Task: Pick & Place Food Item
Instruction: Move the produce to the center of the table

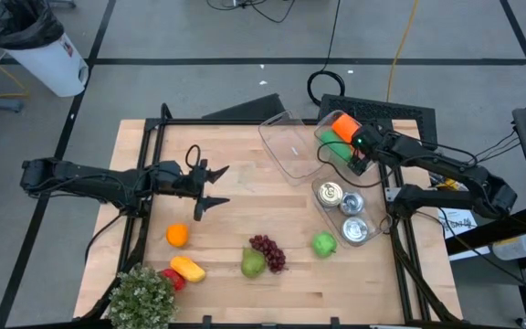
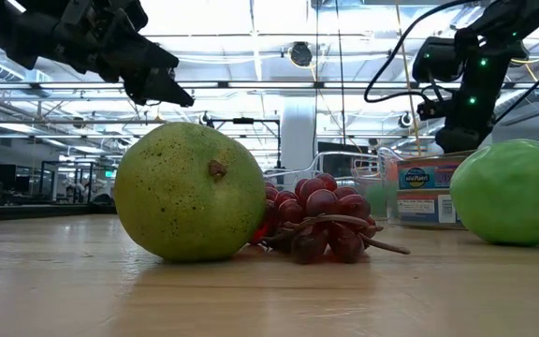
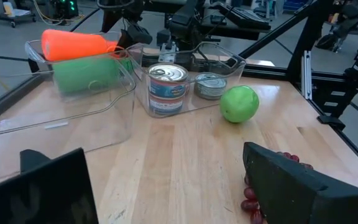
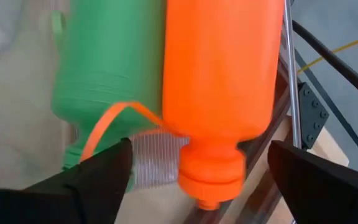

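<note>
The orange bottle point(image 4: 219, 93) lies in its bin right under the right gripper point(image 4: 197, 168), whose fingers are open and let go.

The left gripper point(image 1: 210, 185) waits, open and empty.

plant point(image 1: 142, 298): sitting at the near left table corner, leafy, potted
bin point(image 1: 46, 50): standing on the floor beyond the far left corner, white, black liner
cables point(image 1: 334, 37): trailing across the grey floor behind the table
paper point(image 1: 457, 220): lying just off the right table edge
table point(image 1: 236, 206): showing bare light wood mid-surface
</note>
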